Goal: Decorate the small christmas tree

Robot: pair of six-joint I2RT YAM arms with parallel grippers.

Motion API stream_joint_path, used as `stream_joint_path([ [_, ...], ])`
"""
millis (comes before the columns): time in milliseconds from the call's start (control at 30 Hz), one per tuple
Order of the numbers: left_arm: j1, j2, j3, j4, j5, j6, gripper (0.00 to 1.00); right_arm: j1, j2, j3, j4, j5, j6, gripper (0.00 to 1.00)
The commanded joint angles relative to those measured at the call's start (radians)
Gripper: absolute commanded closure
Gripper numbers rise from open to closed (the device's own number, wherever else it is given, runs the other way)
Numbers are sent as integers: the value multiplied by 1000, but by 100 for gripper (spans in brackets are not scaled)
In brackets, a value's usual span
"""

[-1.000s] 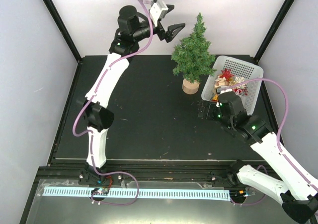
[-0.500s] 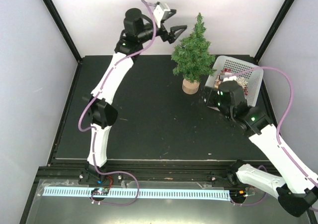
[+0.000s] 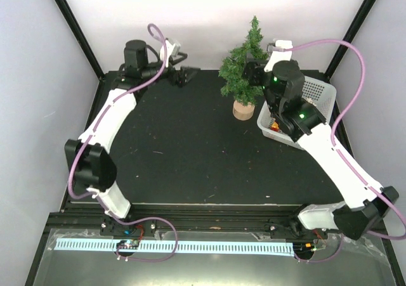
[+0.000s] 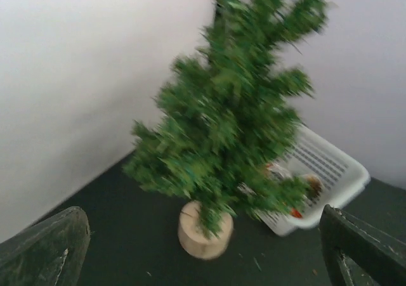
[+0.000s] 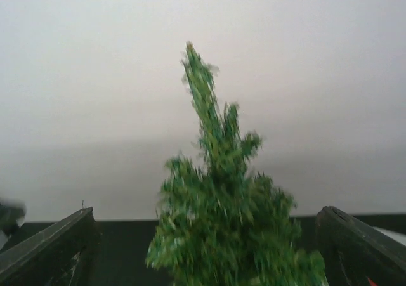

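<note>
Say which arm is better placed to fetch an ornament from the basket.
Right. The right fingers stand open beside the small christmas tree, that arm over the white basket; the left fingers are across the tree from it.

we count one tree (image 3: 244, 70), at about 1 o'clock on the one table (image 3: 184, 146), standing on one wooden stump (image 3: 242, 110). one white basket (image 3: 317, 96) lies at 2 o'clock. the ornaments (image 4: 279, 170) in it are blurred and partly hidden, so we cannot count them. we count two arms, the left arm (image 3: 108, 118) reaching to 11 o'clock and the right arm (image 3: 330, 153) to 1 o'clock. there are two grippers, the left gripper (image 3: 184, 75) and the right gripper (image 5: 204, 248), each showing two fingers (image 4: 47, 248).
</note>
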Motion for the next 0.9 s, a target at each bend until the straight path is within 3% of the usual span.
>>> stream_joint_path([
  [0,-9,-161,-205,-40,47,163,1,-25,66,76,154,0,-126,9],
  [233,6,-330,-466,-48,52,227,1,-80,196,216,144,-43,-139,10],
  [400,47,-334,-488,-120,108,239,1,-122,286,337,103,-89,-139,10],
  [667,99,-327,-507,-103,158,210,1,-148,424,488,51,-135,-131,10],
  [867,115,-316,-514,-107,168,208,1,-154,473,526,35,-142,-129,10],
])
